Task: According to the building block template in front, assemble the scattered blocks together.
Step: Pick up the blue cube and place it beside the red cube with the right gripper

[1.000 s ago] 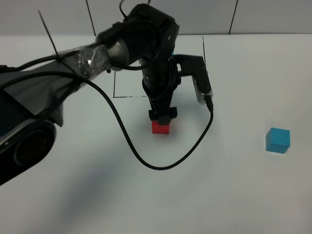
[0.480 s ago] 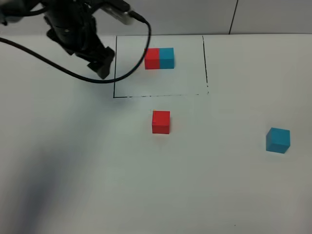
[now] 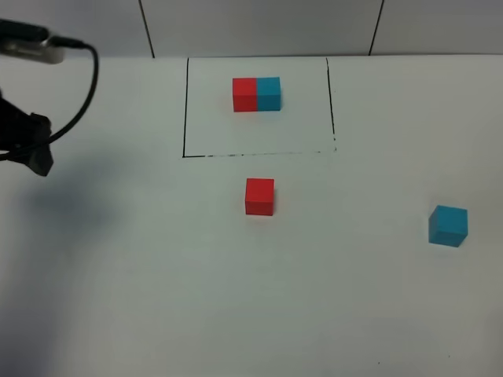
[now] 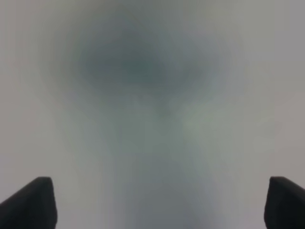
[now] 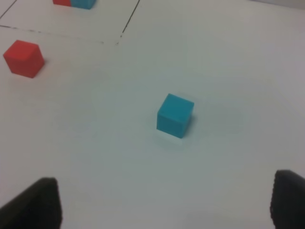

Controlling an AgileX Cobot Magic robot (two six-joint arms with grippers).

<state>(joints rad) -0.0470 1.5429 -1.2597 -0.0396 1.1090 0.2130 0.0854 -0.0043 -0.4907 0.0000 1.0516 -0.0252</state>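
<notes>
The building block template (image 3: 256, 94), a red and a cyan cube joined, sits inside a thin black drawn rectangle at the back of the table. The loose red cube (image 3: 259, 195) stands just in front of the rectangle's front line. The loose cyan cube (image 3: 448, 225) stands far to the right. My left gripper (image 3: 39, 159) is at the far left edge, well away from both cubes; its wrist view shows open, empty fingertips (image 4: 29, 204) over blurred white table. My right gripper (image 5: 159, 205) is open and empty, with the cyan cube (image 5: 175, 115) ahead of it and the red cube (image 5: 23, 58) farther off.
The white table (image 3: 157, 275) has a grey panelled wall along its back. A black cable (image 3: 78, 86) loops from the left arm at the upper left. The template's edge also shows in the right wrist view (image 5: 74, 3).
My left arm has let go of the red cube and swung from over it to the far left edge. The red cube stays where it was set; the cyan cube has not moved.
</notes>
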